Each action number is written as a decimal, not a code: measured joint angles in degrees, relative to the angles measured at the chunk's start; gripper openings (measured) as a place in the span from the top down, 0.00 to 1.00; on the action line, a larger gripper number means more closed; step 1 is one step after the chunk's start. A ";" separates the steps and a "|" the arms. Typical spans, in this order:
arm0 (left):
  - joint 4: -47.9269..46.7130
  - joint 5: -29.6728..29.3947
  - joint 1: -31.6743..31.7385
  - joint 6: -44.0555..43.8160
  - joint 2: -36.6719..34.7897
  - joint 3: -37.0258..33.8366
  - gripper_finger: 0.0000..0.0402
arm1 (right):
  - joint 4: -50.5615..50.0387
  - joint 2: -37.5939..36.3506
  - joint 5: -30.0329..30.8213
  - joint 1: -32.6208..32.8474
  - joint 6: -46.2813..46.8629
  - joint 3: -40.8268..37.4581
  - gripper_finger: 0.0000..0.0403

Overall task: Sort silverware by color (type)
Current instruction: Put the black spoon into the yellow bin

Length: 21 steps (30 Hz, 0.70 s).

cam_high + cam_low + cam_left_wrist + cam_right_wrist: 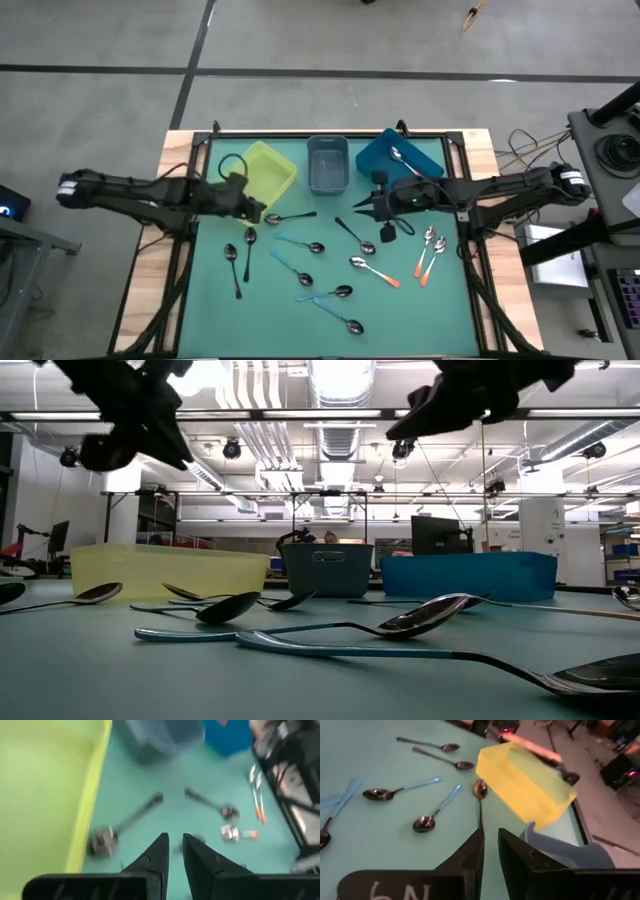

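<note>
Two grippers are up over the green tabletop (pixel 210 300), and neither has anything in it. My left gripper (pixel 268 214) hangs just beside the near corner of the yellow bin (pixel 268 170), its fingers (pixel 159 851) drawn almost together with only a thin slit between them and nothing caught there. Just past its tips a black-handled spoon (pixel 290 216) lies on the mat, handle pointing toward the middle. My right gripper (pixel 360 208) hovers in front of the blue bin (pixel 370 158), fingers (pixel 475 847) likewise nearly closed and empty; a second black-handled spoon (pixel 355 236) lies slantwise just below it.

Farther out, the rest of the silverware is scattered across the mat. Two more black-handled spoons (pixel 232 268) lie side by side on my left half. Four light-blue-handled spoons (pixel 302 244) sit spread through the middle and toward the near edge. One orange-handled spoon (pixel 373 270) lies right of centre, and two more orange-handled spoons (pixel 430 254) rest close together on my right side. One spoon (pixel 404 160) already lies inside the blue bin; I cannot tell its handle colour. Between the yellow and blue bins stands the grey-blue bin (pixel 327 165), all three lined along the far edge.
</note>
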 joint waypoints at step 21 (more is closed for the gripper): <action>-17.25 12.05 -27.36 -46.42 28.21 11.13 0.91 | 20.41 -4.51 -0.15 -6.59 1.14 -11.94 0.88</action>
